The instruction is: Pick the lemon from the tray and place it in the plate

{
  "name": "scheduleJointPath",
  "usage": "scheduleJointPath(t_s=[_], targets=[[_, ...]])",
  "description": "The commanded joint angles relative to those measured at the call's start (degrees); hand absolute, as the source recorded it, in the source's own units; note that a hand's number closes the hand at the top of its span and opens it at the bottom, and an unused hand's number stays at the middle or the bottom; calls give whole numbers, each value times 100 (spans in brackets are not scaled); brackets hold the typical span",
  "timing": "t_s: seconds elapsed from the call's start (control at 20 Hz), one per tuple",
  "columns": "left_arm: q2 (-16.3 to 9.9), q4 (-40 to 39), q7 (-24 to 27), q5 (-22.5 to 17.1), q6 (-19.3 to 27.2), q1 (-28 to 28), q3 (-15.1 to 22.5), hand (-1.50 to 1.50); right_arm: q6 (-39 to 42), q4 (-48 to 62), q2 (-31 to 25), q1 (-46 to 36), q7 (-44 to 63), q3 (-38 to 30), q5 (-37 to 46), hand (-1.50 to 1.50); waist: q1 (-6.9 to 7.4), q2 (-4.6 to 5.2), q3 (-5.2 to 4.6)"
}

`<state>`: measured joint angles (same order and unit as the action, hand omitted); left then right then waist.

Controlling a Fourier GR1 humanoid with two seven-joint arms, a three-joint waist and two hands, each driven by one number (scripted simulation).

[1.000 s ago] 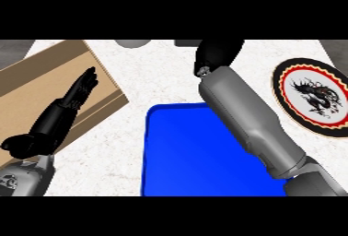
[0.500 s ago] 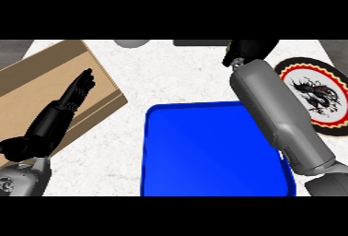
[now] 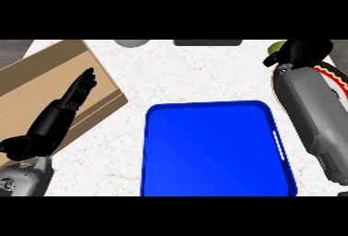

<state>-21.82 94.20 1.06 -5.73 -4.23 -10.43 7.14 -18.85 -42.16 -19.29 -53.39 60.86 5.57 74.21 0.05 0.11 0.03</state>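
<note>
My right hand (image 3: 302, 51), at one o'clock over the plate (image 3: 332, 73), curls round the lemon (image 3: 275, 48); my left hand (image 3: 65, 108) rests open at nine o'clock.

A white, faintly speckled tabletop (image 3: 190, 76) fills the view, evenly lit with no strong shadows. A tan wooden board (image 3: 41, 87) lies slantwise across its left part, under the straight fingers (image 3: 80, 90). Beyond the fingers, along the far edge, sit a grey rounded object (image 3: 132, 43) and a dark flat rectangular one (image 3: 207, 42), both cut off. A dark grey strip (image 3: 14, 46) shows at the far left corner.
</note>
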Motion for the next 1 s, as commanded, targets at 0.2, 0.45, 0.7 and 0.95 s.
scheduleJointPath(t_s=[0.2,0.45,0.7,0.95], targets=[[-31,-126,33,-60,-246,-233,-207,0,-725,1087,-792,199,-548,-875,-201,150,88,44,3],[49,-106,67,91,-207,-65,-134,0,-944,1453,-652,518,-444,-1545,-811,150,100,51,7],[315,121,98,283,-159,114,112,0,-1553,2242,-832,616,-1373,-1993,-1202,-150,203,76,12],[162,101,52,225,-312,42,-169,0,-2336,2228,-875,949,-2481,-2170,-1457,-150,170,63,13]])
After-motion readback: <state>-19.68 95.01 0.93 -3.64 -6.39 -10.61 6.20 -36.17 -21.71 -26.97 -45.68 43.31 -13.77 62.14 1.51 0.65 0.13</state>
